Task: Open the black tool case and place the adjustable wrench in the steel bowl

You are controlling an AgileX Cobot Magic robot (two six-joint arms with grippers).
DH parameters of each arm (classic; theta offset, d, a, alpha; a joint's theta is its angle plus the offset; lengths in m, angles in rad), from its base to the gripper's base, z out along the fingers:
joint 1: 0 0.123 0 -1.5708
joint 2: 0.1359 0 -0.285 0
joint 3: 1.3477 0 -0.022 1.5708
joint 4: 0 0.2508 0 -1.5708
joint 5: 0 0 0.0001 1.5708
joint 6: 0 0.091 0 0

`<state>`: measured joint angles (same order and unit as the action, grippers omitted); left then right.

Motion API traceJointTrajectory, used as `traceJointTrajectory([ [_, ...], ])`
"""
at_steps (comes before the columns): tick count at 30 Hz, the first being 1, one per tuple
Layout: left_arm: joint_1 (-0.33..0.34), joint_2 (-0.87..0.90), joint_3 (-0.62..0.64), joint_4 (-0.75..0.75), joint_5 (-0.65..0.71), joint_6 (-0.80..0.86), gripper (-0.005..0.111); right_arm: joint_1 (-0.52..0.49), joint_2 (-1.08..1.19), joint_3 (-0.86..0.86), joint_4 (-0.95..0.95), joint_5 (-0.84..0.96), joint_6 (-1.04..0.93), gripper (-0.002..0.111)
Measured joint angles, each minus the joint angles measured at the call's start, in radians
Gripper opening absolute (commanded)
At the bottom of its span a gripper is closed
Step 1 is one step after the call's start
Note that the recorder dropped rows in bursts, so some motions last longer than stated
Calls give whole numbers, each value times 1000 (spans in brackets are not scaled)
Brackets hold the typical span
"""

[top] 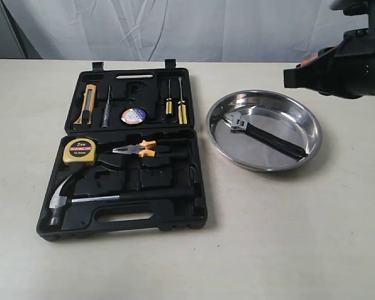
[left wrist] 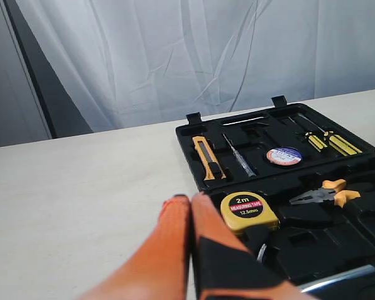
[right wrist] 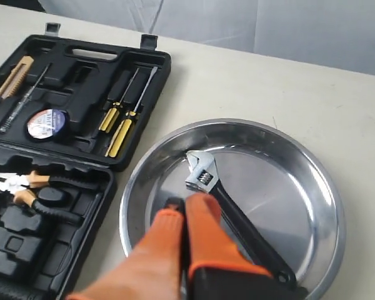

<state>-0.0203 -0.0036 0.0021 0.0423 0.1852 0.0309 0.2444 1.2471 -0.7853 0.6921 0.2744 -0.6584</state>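
Note:
The black tool case [top: 128, 156] lies open on the table, lid flat behind its base. The adjustable wrench [top: 265, 134] rests inside the steel bowl [top: 263, 129], silvery head toward the case, black handle toward the bowl's far rim. In the right wrist view the wrench [right wrist: 228, 206] lies in the bowl [right wrist: 300, 181] just beyond my right gripper [right wrist: 186, 203], which is shut and empty above the bowl. My left gripper [left wrist: 189, 201] is shut with nothing in it, held back and raised well above the table.
The case holds a claw hammer [top: 65, 201], yellow tape measure [top: 80, 151], orange-handled pliers [top: 136, 149], utility knife [top: 89, 103], screwdrivers [top: 175, 103] and a tape roll [top: 134, 115]. The right arm's body [top: 340, 69] hangs at the upper right. A white curtain backs the table.

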Motion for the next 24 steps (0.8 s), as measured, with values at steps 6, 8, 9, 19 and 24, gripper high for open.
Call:
traceJointTrajectory([
  [6,0,0,0,0,0,0,0,0,-112,90,43,-2,2,0],
  [8,0,0,0,0,0,0,0,0,-150,131,45,0,4,0],
  [9,0,0,0,0,0,0,0,0,-173,151,47,6,4,0],
  [19,0,0,0,0,0,0,0,0,-295,204,89,77,35,0],
  [24,0,0,0,0,0,0,0,6,-335,204,96,26,53,0],
])
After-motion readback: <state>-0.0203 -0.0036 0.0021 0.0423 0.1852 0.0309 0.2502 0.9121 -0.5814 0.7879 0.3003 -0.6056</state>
